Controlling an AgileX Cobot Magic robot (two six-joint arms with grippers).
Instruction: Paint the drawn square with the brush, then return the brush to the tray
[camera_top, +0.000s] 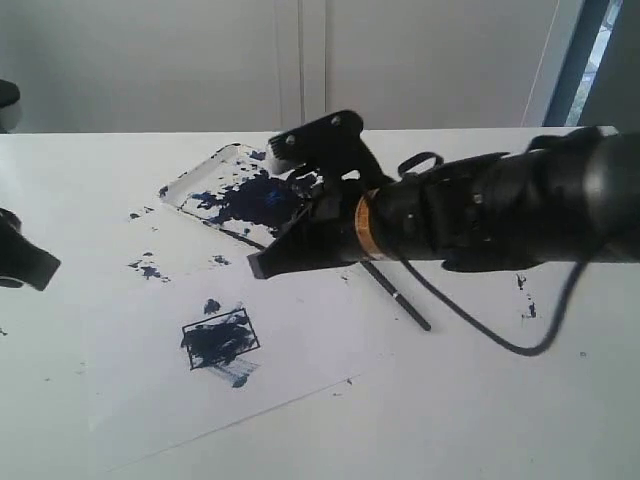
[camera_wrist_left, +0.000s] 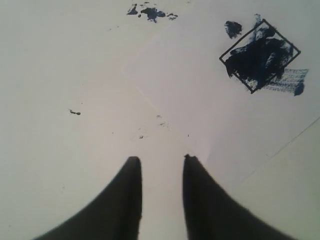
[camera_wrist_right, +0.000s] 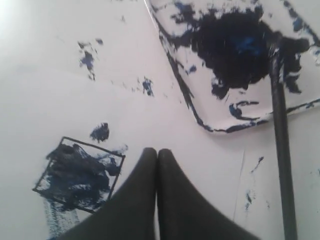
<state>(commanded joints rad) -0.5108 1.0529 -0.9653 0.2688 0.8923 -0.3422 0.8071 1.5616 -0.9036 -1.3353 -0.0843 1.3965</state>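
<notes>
The drawn square (camera_top: 220, 340) on the white paper is smeared with dark blue paint, which also runs over its outline; it shows as well in both wrist views (camera_wrist_left: 260, 56) (camera_wrist_right: 77, 175). The brush (camera_top: 405, 303) (camera_wrist_right: 280, 130) lies loose, its tip end over the tray (camera_top: 213, 166) (camera_wrist_right: 210, 128) and its handle on the table. My right gripper (camera_top: 258, 268) (camera_wrist_right: 157, 151) hovers shut and holding nothing between square and tray, beside the brush. My left gripper (camera_top: 25, 262) (camera_wrist_left: 161, 159) is open and holds nothing, over the table left of the square.
The tray holds a large dark blue blot (camera_top: 255, 198). Stray paint specks (camera_top: 148, 268) dot the paper sheet (camera_top: 300, 385) and the table. My right arm's bulky body (camera_top: 500, 210) and its looping cable (camera_top: 520, 345) span the right side.
</notes>
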